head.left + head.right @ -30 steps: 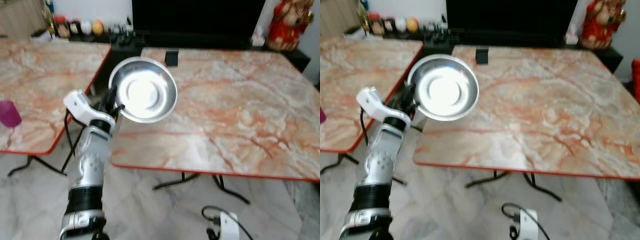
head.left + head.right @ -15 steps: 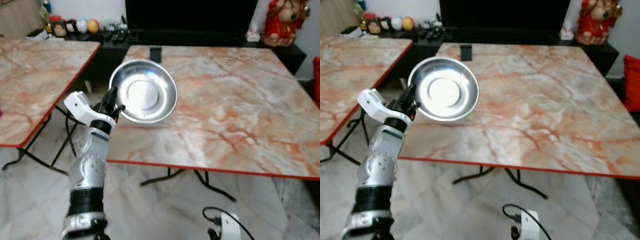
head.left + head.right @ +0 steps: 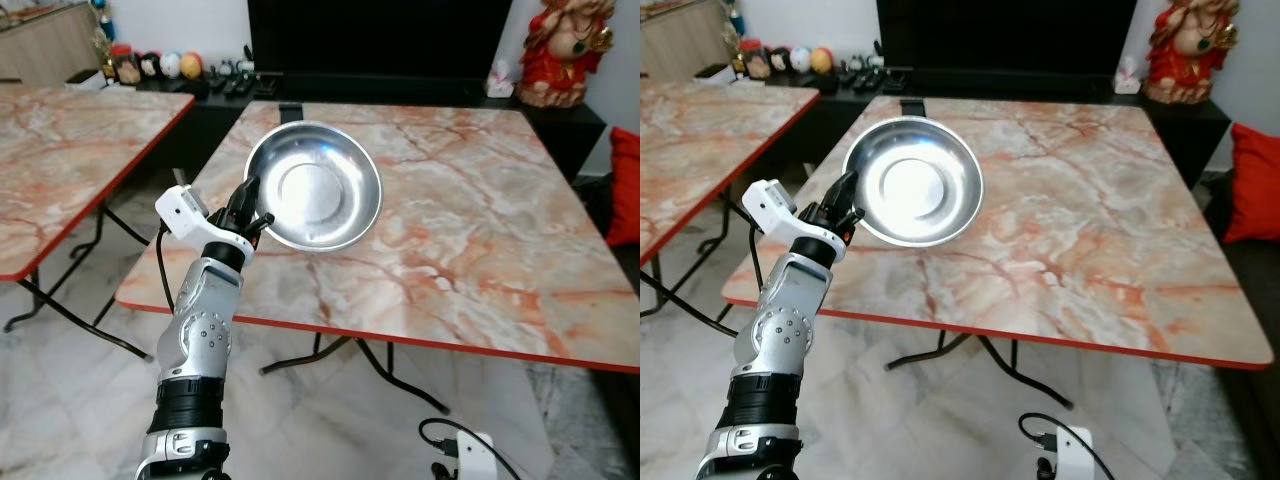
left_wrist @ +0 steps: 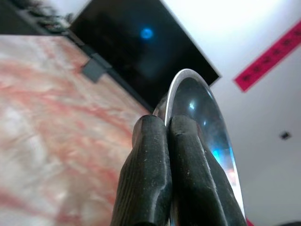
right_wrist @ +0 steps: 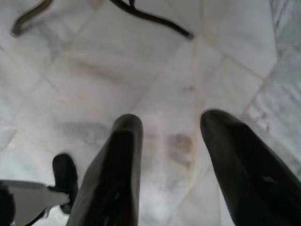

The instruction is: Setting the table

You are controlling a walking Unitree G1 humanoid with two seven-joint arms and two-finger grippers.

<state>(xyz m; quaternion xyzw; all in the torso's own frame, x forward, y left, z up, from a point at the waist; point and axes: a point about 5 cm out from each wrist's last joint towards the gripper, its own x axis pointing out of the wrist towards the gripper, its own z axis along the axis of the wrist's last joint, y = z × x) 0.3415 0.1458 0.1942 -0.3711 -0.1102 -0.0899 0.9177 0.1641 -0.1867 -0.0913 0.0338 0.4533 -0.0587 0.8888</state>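
Note:
A shiny steel bowl (image 3: pixel 314 187) is held up, tilted toward me, over the near left part of the marble table (image 3: pixel 460 230). My left gripper (image 3: pixel 249 205) is shut on the bowl's left rim; in the left wrist view its two black fingers (image 4: pixel 155 179) press together on the thin rim of the bowl (image 4: pixel 207 122). My right gripper (image 5: pixel 167 136) hangs low with its fingers open over the white tiled floor (image 5: pixel 155 61), holding nothing.
A second marble table (image 3: pixel 60 150) stands to the left across a gap. A black TV cabinet with small ornaments (image 3: pixel 160 68) runs along the back wall, with a red figurine (image 3: pixel 568 45) at the right. A small dark object (image 3: pixel 290 110) lies at the table's far edge. A red cushion (image 3: pixel 625 190) sits far right.
The camera has moved to the right, so the table now lies more squarely before me. The bowl stays in the left gripper, now slightly further right in view.

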